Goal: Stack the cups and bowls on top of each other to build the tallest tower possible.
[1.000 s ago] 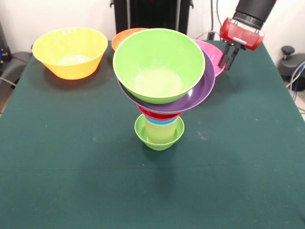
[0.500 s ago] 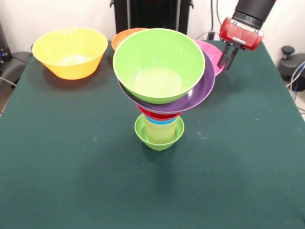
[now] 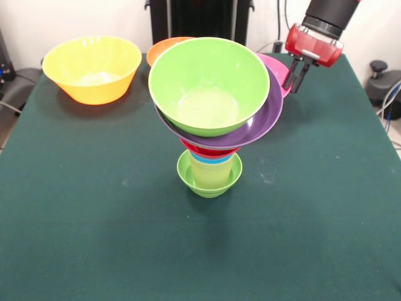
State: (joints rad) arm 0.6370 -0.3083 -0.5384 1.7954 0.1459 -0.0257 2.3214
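Dark green table [image 3: 94, 238] against a white wall [image 3: 75, 19], cables at both sides. Mid-table, the tower [image 3: 212, 125] on its small lime-green bowl [image 3: 209, 177], large green bowl [image 3: 209, 84] topmost. Gripper [image 3: 294, 78] narrowly parted at the pink bowl [image 3: 282, 70] rim, grasp impossible to tell.

Robot lab: green-felt table [image 3: 94, 238], cables [image 3: 391, 100], white wall [image 3: 25, 19].

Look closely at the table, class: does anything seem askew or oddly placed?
Yes: the tower is top-heavy. The large green bowl and wide purple bowl sit tilted on narrow cups in the small lime-green bowl, overhanging it widely. Nothing is spilled or visibly damaged.
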